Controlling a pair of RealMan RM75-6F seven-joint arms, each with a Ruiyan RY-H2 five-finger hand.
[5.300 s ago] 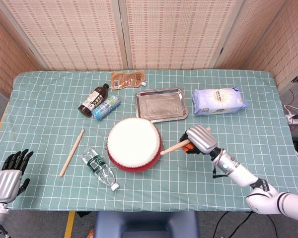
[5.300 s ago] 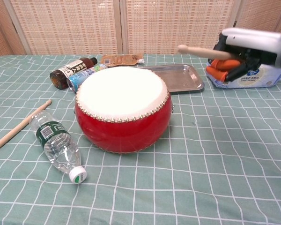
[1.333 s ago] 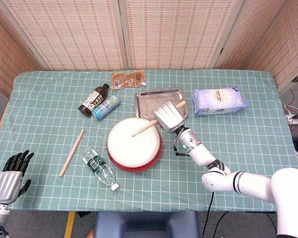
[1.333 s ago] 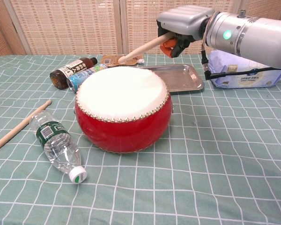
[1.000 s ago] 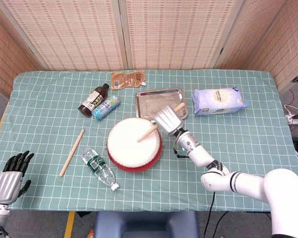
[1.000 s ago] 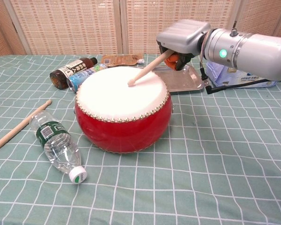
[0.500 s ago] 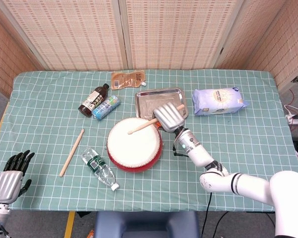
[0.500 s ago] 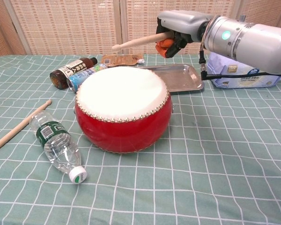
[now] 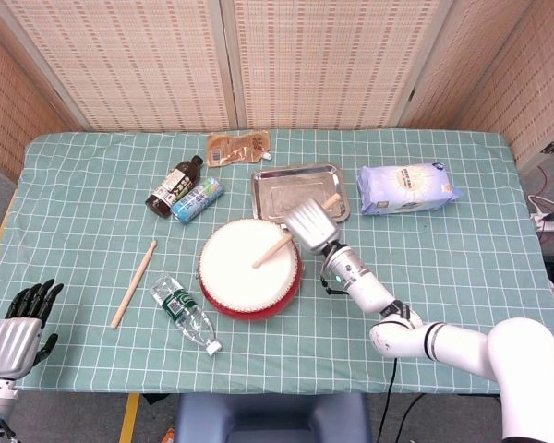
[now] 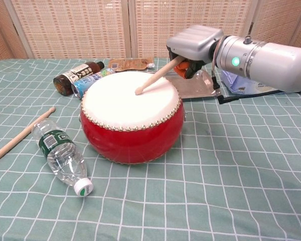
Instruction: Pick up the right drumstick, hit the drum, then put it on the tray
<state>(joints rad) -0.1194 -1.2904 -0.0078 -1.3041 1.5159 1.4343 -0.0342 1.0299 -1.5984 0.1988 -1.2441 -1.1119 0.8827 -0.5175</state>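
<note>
My right hand [image 10: 193,46] grips the drumstick [image 10: 155,76], tip on the drum [image 10: 131,115]; next, lift it to the tray [image 9: 273,192] behind.

a: drum [image 10: 132,120]?
b: red body, white skin.
a: tablecloth [image 9: 83,194]?
b: green with a white grid.
a: tray [image 9: 277,194]?
b: silver. the right hand [image 10: 190,46] is grey, the drumstick [image 10: 155,75] pale wood.
</note>
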